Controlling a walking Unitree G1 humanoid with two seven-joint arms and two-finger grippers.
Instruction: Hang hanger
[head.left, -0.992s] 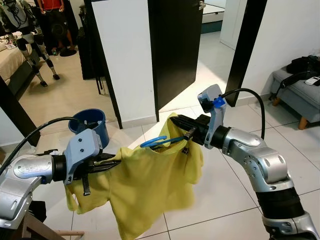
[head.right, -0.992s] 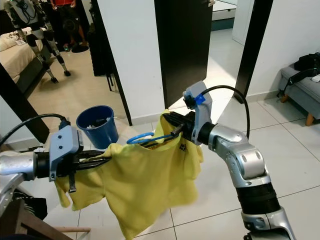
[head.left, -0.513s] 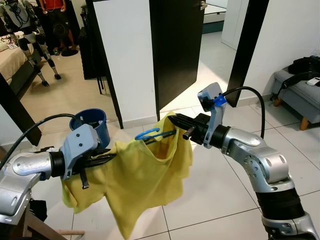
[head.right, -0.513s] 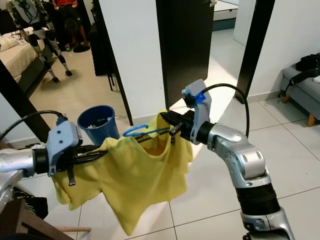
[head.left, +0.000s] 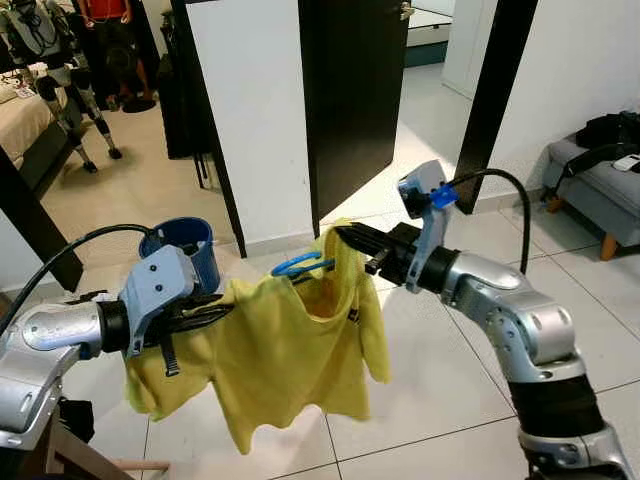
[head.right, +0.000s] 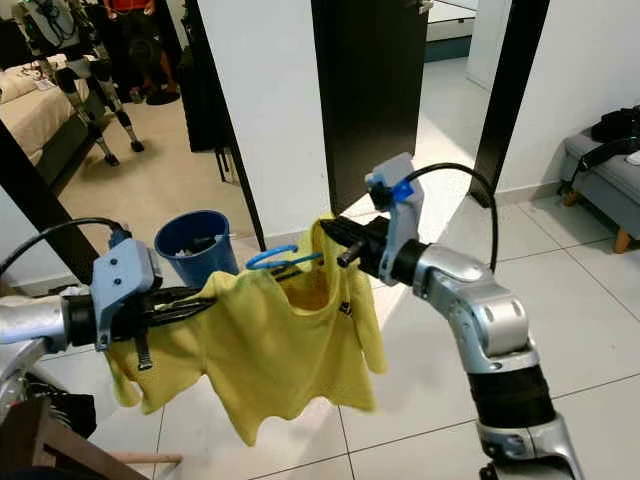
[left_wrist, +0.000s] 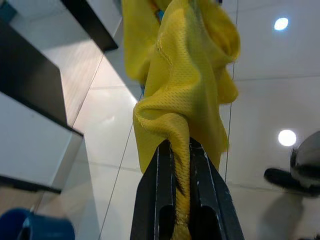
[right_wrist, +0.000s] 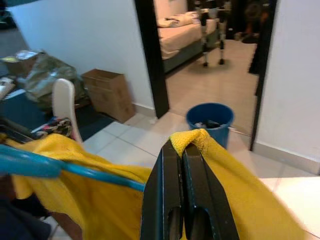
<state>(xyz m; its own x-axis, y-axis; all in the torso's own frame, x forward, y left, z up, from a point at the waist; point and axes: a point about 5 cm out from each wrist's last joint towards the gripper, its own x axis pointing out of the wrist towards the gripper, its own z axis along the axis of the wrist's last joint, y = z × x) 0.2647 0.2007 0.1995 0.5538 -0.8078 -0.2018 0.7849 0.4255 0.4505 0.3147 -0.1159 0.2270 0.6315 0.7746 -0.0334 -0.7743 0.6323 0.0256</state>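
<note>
**Two end effectors stretch the yellow shirt over its blue hanger**

Both of our arms reach in from the sides of the head frames. Our left end effector (head.left: 222, 312), at lower left, is clamped shut on a bunched fold of the yellow shirt (head.left: 290, 360); our right end effector (head.left: 350, 240), just right of centre, is closed on the shirt's upper edge. The blue hanger (head.left: 298, 264) sits between them, its hook poking up from the collar.

Compared with half a second ago, the right end effector has lifted slightly, and the cloth now hangs higher and flatter below the hanger, less bundled. We judge the garment is settling onto the hanger, but no rail is in sight. A blue bucket (head.left: 185, 243) stands on the floor behind, at left.
</note>
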